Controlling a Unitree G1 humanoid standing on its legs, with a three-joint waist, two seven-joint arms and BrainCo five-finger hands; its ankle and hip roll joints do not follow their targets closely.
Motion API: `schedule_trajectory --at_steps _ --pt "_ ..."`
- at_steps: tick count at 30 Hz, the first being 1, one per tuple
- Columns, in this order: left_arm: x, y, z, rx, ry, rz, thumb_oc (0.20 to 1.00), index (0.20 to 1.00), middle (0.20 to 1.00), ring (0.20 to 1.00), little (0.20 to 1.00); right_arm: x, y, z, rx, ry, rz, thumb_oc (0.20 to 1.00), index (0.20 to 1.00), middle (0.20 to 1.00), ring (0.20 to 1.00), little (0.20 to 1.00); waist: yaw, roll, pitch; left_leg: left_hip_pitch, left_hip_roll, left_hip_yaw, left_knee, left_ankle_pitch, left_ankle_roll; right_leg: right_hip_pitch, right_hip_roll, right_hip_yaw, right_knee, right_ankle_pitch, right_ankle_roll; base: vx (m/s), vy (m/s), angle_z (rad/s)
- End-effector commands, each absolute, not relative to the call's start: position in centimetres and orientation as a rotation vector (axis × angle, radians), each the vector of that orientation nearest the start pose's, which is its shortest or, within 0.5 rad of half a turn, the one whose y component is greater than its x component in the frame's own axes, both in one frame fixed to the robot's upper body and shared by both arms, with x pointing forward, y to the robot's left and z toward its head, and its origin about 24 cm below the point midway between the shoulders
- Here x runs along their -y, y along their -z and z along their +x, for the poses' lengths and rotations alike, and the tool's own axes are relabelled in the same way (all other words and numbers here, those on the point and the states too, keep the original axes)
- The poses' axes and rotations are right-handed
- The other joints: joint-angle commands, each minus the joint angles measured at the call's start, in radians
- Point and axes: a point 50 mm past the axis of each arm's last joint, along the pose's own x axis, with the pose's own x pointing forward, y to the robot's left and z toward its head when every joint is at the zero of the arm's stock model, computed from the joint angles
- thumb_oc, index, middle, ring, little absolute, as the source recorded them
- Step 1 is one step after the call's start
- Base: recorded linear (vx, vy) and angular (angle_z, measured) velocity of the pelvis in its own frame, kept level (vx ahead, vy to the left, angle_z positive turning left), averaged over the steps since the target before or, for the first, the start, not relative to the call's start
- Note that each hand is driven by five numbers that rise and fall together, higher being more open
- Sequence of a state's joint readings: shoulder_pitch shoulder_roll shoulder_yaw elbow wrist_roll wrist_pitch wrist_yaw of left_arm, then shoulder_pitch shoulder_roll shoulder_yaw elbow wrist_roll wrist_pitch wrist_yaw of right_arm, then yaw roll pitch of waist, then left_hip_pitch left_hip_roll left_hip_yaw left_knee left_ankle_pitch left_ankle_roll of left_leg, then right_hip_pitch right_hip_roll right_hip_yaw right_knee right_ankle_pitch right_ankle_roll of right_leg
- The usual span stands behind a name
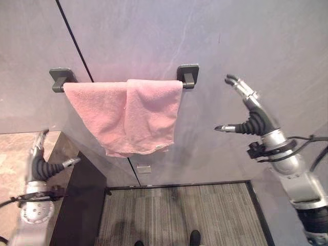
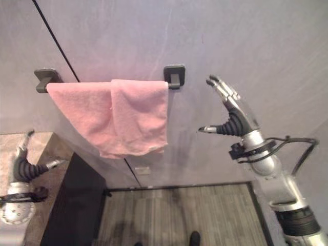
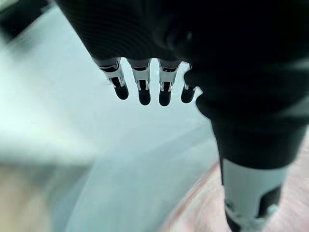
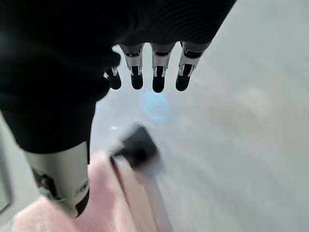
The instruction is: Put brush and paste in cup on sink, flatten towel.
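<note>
A pink towel [image 1: 128, 115] hangs over a dark wall rail [image 1: 187, 77], with one part folded over another so it lies doubled near the middle. My right hand [image 1: 251, 115] is raised to the right of the rail's end bracket, apart from the towel, fingers straight and thumb pointing toward it. In the right wrist view the towel [image 4: 125, 203] and the bracket [image 4: 137, 145] lie past my open fingers [image 4: 157, 79]. My left hand [image 1: 41, 159] hovers low at the left above the counter, open and holding nothing.
A beige stone counter [image 1: 15, 154] lies at the lower left, with a dark cabinet side [image 1: 79, 205] below it. The grey wall [image 1: 230, 36] has a black vertical seam. Striped grey flooring [image 1: 179, 215] lies below.
</note>
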State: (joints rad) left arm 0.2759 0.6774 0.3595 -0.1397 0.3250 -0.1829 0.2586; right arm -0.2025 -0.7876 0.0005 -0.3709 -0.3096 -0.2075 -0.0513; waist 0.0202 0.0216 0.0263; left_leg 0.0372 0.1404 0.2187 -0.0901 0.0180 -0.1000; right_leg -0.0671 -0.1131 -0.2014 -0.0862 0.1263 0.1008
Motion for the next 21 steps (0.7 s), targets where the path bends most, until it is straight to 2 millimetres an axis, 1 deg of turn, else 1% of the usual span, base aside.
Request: schedule_trajectory --at_steps 1,2,3,6,7,8,10,13,14,15,16,17,18,21 --pt "-30.5 -21.0 19.3 0.582 -0.315 1.403 1.0 1.0 1.0 1.0 1.0 17.5 -25.8 23.0 1.04 -0.175 -1.18 1.0 1.0 1.0 1.0 1.0 -0.006 -0.052 -0.045 0.04 -0.034 0.011 0.003 0.001 0.01 0.071 -0.083 0.03 -0.001 0.001 0.093 -0.04 0.008 0.0" --pt "-30.5 -21.1 19.2 0.582 -0.317 1.404 1.0 1.0 1.0 1.0 1.0 17.5 -25.8 23.0 1.041 -0.176 -1.178 1.0 1.0 1.0 1.0 1.0 -0.007 -0.053 -0.045 0.04 -0.034 0.012 0.003 0.001 0.01 0.07 -0.083 0.031 -0.001 0.001 0.093 0.0 0.0 0.0" --pt "-29.6 -22.5 19.2 0.668 -0.295 1.452 1.0 1.0 1.0 1.0 1.0 16.9 -26.4 23.0 1.08 -0.199 -1.19 1.0 1.0 1.0 1.0 1.0 -0.006 -0.052 -0.047 0.043 -0.035 0.012 0.003 -0.001 0.009 0.071 -0.084 0.033 -0.001 0.001 0.093 0.0 0.0 0.0" --pt "-27.0 -24.6 19.4 0.823 -0.189 1.46 1.0 1.0 1.0 1.0 1.0 15.1 -27.4 22.8 1.151 -0.285 -1.234 1.0 1.0 1.0 1.0 1.0 -0.005 -0.057 -0.054 0.042 -0.036 0.012 0.003 0.002 0.008 0.069 -0.085 0.035 -0.001 0.006 0.093 -0.01 0.003 -0.01" --pt "-27.0 -24.7 19.4 0.822 -0.19 1.457 1.0 1.0 1.0 1.0 1.0 15.0 -27.5 22.9 1.152 -0.287 -1.235 1.0 1.0 1.0 1.0 1.0 -0.006 -0.056 -0.053 0.042 -0.036 0.013 0.003 0.002 0.008 0.069 -0.086 0.035 -0.001 0.006 0.093 0.0 0.0 0.0" --pt "-26.2 -25.1 19.4 0.862 -0.151 1.435 1.0 1.0 1.0 1.0 1.0 14.4 -27.7 22.9 1.168 -0.326 -1.237 1.0 1.0 1.0 1.0 1.0 -0.007 -0.058 -0.056 0.043 -0.037 0.013 0.003 0.002 0.007 0.07 -0.086 0.036 -0.001 0.008 0.093 0.0 0.0 0.0" --pt "-25.4 -25.8 19.8 0.897 -0.097 1.42 1.0 1.0 1.0 1.0 1.0 13.4 -28.1 23.1 1.184 -0.378 -1.254 1.0 1.0 1.0 1.0 1.0 -0.01 -0.059 -0.057 0.042 -0.038 0.014 0.003 0.003 0.005 0.068 -0.088 0.039 -0.001 0.011 0.094 0.0 0.0 0.0" --pt "-24.0 -26.6 20.7 0.918 0.013 1.486 1.0 1.0 1.0 1.0 1.0 11.6 -28.6 24.1 1.196 -0.443 -1.32 1.0 1.0 1.0 1.0 1.0 -0.011 -0.058 -0.057 0.038 -0.039 0.016 0.003 0.006 0.004 0.064 -0.089 0.042 -0.001 0.014 0.095 -0.01 0.004 0.0" --pt "-23.2 -26.8 21.0 0.914 0.094 1.545 1.0 1.0 1.0 1.0 1.0 10.8 -28.7 24.6 1.186 -0.481 -1.35 1.0 1.0 1.0 1.0 1.0 -0.009 -0.058 -0.055 0.036 -0.039 0.016 0.003 0.007 0.003 0.06 -0.09 0.043 -0.001 0.019 0.095 0.0 0.0 0.0" --pt "-23.3 -26.9 21.1 0.913 0.092 1.543 1.0 1.0 1.0 1.0 1.0 10.8 -28.8 24.7 1.187 -0.482 -1.351 1.0 1.0 1.0 1.0 1.0 -0.009 -0.057 -0.054 0.035 -0.04 0.016 0.003 0.007 0.003 0.06 -0.09 0.043 -0.001 0.019 0.095 0.0 0.0 0.0" --pt "-23.0 -27.1 21.4 0.916 0.114 1.589 1.0 1.0 1.0 1.0 1.0 10.2 -28.9 25.4 1.178 -0.489 -1.386 1.0 1.0 1.0 1.0 1.0 -0.009 -0.058 -0.053 0.035 -0.041 0.018 0.003 0.008 0.003 0.057 -0.092 0.045 -0.001 0.023 0.097 0.0 0.0 0.0" --pt "-23.0 -27.1 21.7 0.912 0.118 1.598 1.0 1.0 1.0 1.0 1.0 10.0 -28.9 25.9 1.166 -0.498 -1.392 1.0 1.0 1.0 1.0 1.0 -0.008 -0.058 -0.05 0.035 -0.042 0.019 0.003 0.008 0.003 0.056 -0.093 0.046 -0.001 0.024 0.097 0.0 0.0 0.0" --pt "-23.3 -26.9 22.0 0.894 0.112 1.592 1.0 1.0 1.0 1.0 1.0 9.9 -29.0 26.5 1.145 -0.486 -1.395 1.0 1.0 1.0 1.0 1.0 -0.005 -0.057 -0.048 0.035 -0.042 0.021 0.003 0.009 0.004 0.054 -0.094 0.046 -0.001 0.026 0.098 0.0 0.0 0.0" --pt "-23.7 -26.9 22.5 0.865 0.107 1.618 1.0 1.0 1.0 1.0 1.0 9.4 -29.2 27.3 1.139 -0.485 -1.41 1.0 1.0 1.0 1.0 1.0 0.0 -0.054 -0.043 0.035 -0.044 0.026 0.003 0.009 0.004 0.049 -0.097 0.051 -0.001 0.03 0.101 0.0 0.008 -0.01"
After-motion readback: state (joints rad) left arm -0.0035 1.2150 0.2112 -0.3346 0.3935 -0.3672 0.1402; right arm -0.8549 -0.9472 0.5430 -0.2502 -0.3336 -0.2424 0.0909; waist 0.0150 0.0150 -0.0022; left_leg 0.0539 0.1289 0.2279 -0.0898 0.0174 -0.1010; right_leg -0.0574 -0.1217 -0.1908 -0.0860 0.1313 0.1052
